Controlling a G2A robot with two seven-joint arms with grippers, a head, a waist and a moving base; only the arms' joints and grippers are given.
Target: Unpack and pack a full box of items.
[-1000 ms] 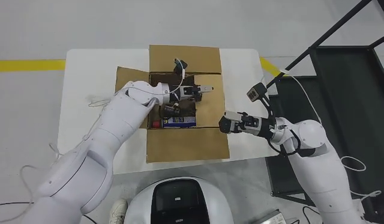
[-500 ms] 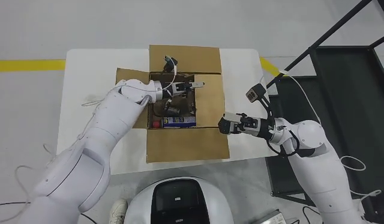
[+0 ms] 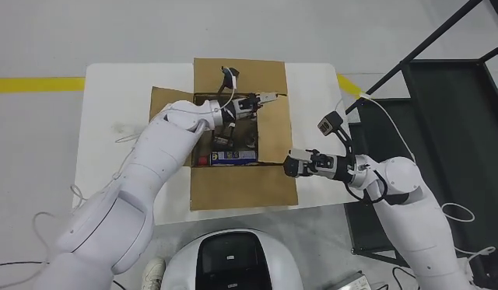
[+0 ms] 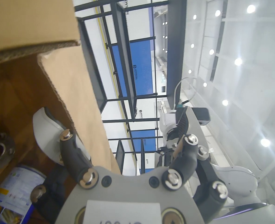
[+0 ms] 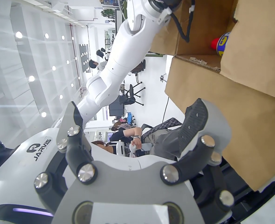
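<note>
White table on grey floor bears box; left gripper, right gripper both released

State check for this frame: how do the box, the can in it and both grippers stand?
Box: open, right flap folded in, other flaps out, items inside.
Can: lying on its side in the box.
Left gripper: open, one finger either side of a box wall.
Right gripper: open, empty, beside the box's near flap.

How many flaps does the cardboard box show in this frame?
4: far flap away from the robot, near flap toward it, left flap partly under the left arm, right flap straddled by the jaws of the left gripper. None looks hidden.
</note>
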